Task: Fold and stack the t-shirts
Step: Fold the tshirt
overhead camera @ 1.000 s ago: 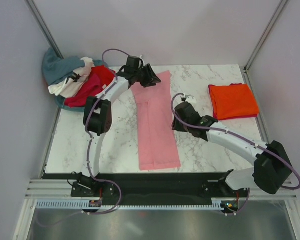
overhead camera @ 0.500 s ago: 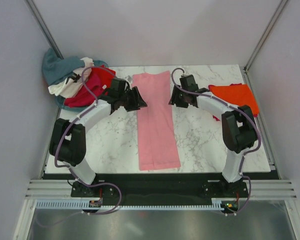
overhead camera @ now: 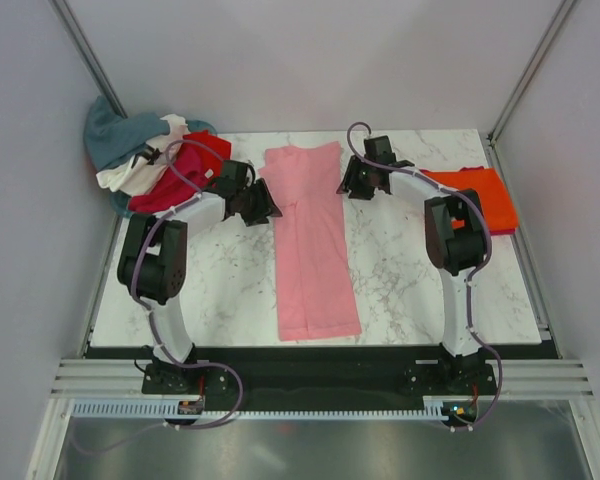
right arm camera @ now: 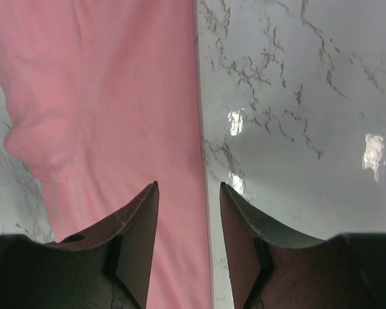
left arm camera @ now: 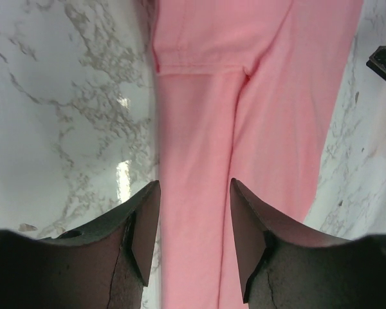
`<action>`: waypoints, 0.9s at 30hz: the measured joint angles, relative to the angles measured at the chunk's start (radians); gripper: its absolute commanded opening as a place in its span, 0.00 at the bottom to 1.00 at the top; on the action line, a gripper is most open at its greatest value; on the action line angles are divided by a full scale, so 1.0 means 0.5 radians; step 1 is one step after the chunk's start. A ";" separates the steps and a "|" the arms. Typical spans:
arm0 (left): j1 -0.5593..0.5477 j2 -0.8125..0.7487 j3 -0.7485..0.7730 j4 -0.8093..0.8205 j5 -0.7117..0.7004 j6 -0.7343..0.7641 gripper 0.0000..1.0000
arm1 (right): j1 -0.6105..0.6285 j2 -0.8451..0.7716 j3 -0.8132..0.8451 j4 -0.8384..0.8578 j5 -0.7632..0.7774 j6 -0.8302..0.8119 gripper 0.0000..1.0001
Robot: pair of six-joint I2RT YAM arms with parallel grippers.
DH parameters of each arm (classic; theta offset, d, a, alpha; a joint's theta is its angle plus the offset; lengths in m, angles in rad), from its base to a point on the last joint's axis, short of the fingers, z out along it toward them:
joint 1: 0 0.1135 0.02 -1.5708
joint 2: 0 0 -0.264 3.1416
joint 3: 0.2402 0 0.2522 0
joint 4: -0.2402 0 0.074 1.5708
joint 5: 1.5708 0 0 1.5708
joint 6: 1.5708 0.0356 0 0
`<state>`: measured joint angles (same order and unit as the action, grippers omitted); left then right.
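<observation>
Top external: pink t-shirt (overhead camera: 315, 260) folded lengthwise, flat.

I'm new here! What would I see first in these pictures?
Your eye lands first on the long light pink t-shirt, folded into a strip down the middle of the marble table. The left gripper and right gripper hover open on either side of its far end. A heap of crumpled shirts fills the far left corner, and a folded orange t-shirt lies at the far right.
</observation>
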<state>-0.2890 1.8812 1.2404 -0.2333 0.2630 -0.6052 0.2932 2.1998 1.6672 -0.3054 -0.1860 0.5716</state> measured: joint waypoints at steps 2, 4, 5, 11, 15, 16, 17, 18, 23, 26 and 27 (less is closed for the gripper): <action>0.027 0.045 0.032 0.000 -0.004 0.000 0.55 | -0.005 0.065 0.062 0.000 -0.020 0.000 0.51; 0.047 0.084 0.074 -0.003 -0.021 0.000 0.55 | -0.005 0.124 0.117 -0.003 -0.045 0.000 0.50; 0.055 0.101 0.096 -0.003 -0.040 0.000 0.55 | -0.005 0.154 0.146 -0.002 -0.056 0.000 0.49; 0.084 0.285 0.311 0.010 -0.047 0.000 0.50 | -0.006 0.266 0.264 0.014 -0.082 0.005 0.40; 0.104 0.447 0.417 0.013 -0.028 -0.010 0.43 | -0.006 0.282 0.273 0.032 -0.072 0.008 0.20; 0.108 0.484 0.442 0.018 0.005 -0.031 0.42 | -0.007 0.286 0.275 0.032 -0.067 0.013 0.15; 0.115 0.509 0.475 0.018 0.013 -0.035 0.40 | -0.009 0.295 0.282 0.031 -0.063 0.016 0.08; 0.118 0.533 0.508 0.019 0.015 -0.038 0.36 | -0.011 0.309 0.294 0.035 -0.061 0.023 0.06; 0.143 0.675 0.685 0.031 0.053 -0.082 0.33 | -0.039 0.330 0.315 0.050 -0.038 0.074 0.00; 0.155 0.782 0.822 0.054 0.112 -0.117 0.32 | -0.081 0.350 0.336 0.080 -0.039 0.108 0.00; 0.157 0.810 0.858 0.061 0.127 -0.128 0.32 | -0.095 0.362 0.347 0.087 -0.039 0.121 0.00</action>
<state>-0.2104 2.2864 1.6691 -0.2028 0.3264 -0.6693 0.2459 2.3806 1.8408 -0.2619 -0.2054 0.6323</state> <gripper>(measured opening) 0.323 0.007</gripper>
